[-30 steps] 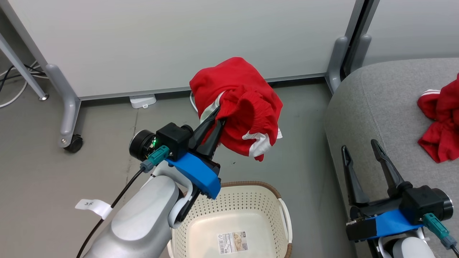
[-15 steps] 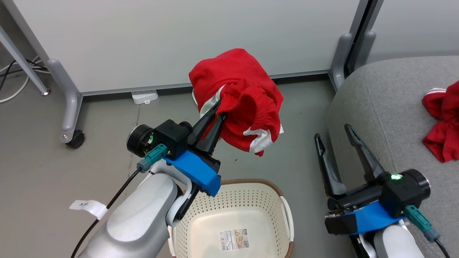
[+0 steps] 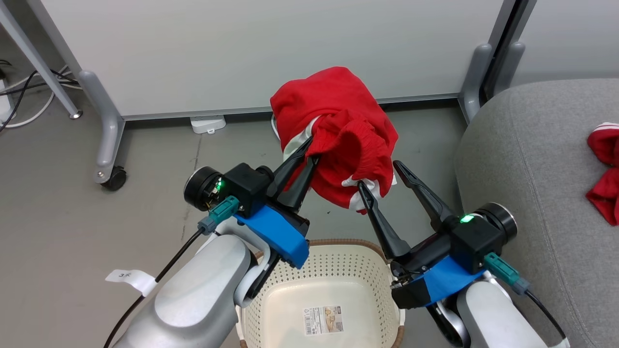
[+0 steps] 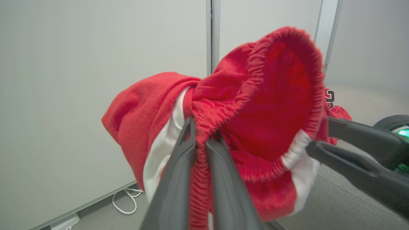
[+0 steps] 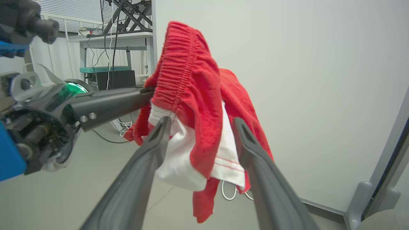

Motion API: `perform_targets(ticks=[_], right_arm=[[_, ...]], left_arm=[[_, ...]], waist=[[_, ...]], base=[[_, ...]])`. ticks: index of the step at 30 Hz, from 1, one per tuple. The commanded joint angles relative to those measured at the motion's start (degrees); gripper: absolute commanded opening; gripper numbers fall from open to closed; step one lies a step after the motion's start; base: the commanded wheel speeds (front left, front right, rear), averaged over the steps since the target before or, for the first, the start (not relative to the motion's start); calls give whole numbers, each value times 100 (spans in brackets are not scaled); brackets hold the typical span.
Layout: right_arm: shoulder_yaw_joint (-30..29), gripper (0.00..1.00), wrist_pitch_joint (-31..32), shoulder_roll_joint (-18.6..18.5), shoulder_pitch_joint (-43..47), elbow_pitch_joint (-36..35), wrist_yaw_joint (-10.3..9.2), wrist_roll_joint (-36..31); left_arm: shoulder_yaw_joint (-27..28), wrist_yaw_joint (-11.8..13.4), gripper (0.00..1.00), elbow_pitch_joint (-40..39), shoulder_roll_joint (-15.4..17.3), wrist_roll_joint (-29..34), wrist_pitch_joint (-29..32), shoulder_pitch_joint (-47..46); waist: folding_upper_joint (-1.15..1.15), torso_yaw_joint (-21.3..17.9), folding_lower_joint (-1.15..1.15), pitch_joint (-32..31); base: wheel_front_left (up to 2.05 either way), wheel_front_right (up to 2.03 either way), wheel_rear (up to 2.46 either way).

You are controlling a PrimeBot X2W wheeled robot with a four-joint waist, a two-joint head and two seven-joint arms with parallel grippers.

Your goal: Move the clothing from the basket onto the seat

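Note:
A red garment with white panels [image 3: 338, 125] hangs in the air above the basket [image 3: 333, 263], pinched at its waistband by my left gripper [image 3: 309, 153], which is shut on it [image 4: 201, 131]. My right gripper [image 3: 379, 176] is open, its two fingers straddling the garment's lower white panel [image 5: 204, 159] without closing. The cream basket with a brown rim holds no clothing, just a label on its floor. A second red garment [image 3: 603, 176] lies on the grey seat [image 3: 522, 159] at the far right.
A pale wall panel on grey wheeled feet [image 3: 109, 145] stands behind the garment. Cables [image 3: 29, 104] trail on the floor at the far left. The grey floor spreads around the basket.
My right gripper has swung left from beside the seat to the hanging garment, still open. The left gripper keeps its hold on the garment. The camera has shifted a little.

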Motion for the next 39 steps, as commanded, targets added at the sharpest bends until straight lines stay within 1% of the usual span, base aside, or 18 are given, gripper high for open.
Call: perform_targets(ticks=[1,8,13,14,15,39], right_arm=[[81,100,-19,-9,-188,161,3,73],[450,100,-19,55,-586,843,3,207],[550,100,-19,117,-729,1079,3,303],[565,48,-19,126,-741,1140,2,332],[576,0,-20,133,-772,1161,3,347],[590,0,-19,168,-810,1142,3,454]], left_arm=[[-15,-11,0,-9,-12,27,-8,-118],[-97,-42,0,-24,-84,61,-26,-157],[-143,-50,0,-13,-134,50,-40,-156],[-148,-49,0,-12,-143,46,-43,-157],[-154,-52,0,-11,-148,44,-47,-161],[-183,-40,0,14,-117,57,-78,-223]], waist=[[0,42,0,16],[0,132,0,43],[0,173,0,34],[0,179,0,33],[0,184,0,32],[0,175,0,60]], base=[[0,0,0],[0,0,0],[0,0,0],[0,0,0],[0,0,0],[0,0,0]])
